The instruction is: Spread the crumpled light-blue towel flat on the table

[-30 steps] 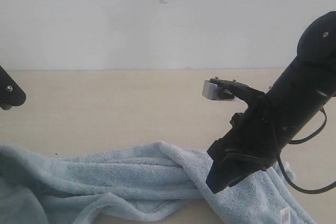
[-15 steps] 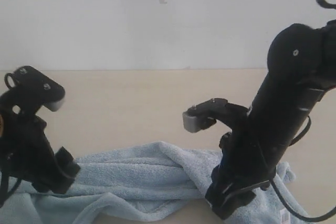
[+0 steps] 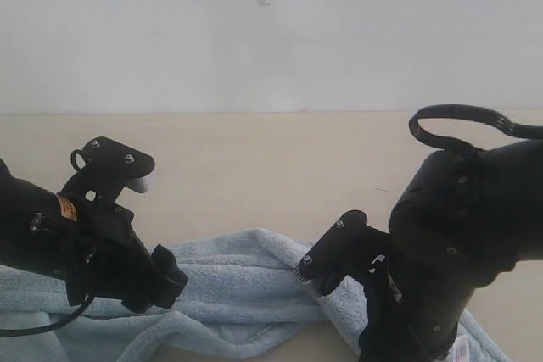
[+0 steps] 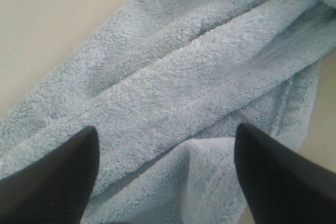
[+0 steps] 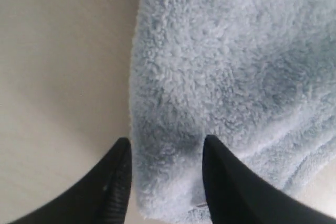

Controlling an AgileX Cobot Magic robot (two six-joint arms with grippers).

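The pale light-blue towel (image 3: 246, 281) lies crumpled in a long bunched strip along the near edge of the beige table (image 3: 254, 154). Its small white tag (image 3: 461, 347) shows at the right end. My left arm (image 3: 102, 247) reaches down over the towel's left part. In the left wrist view, the left gripper (image 4: 167, 129) is open wide, with thick folds of towel (image 4: 184, 77) just under its fingers. My right arm (image 3: 458, 243) bends low over the towel's right end. The right gripper (image 5: 167, 140) is open, its fingers straddling the towel's edge (image 5: 157, 171), with bare table (image 5: 58, 77) beside one finger.
A grey-white wall (image 3: 254, 31) rises behind the table's far edge. Bare tabletop stretches between the towel and the wall. A black cable loop (image 3: 458, 120) arches above the right arm.
The left arm has swung in from the left and dropped onto the towel. The right arm has folded down lower over the towel's right end. The towel itself has barely shifted.
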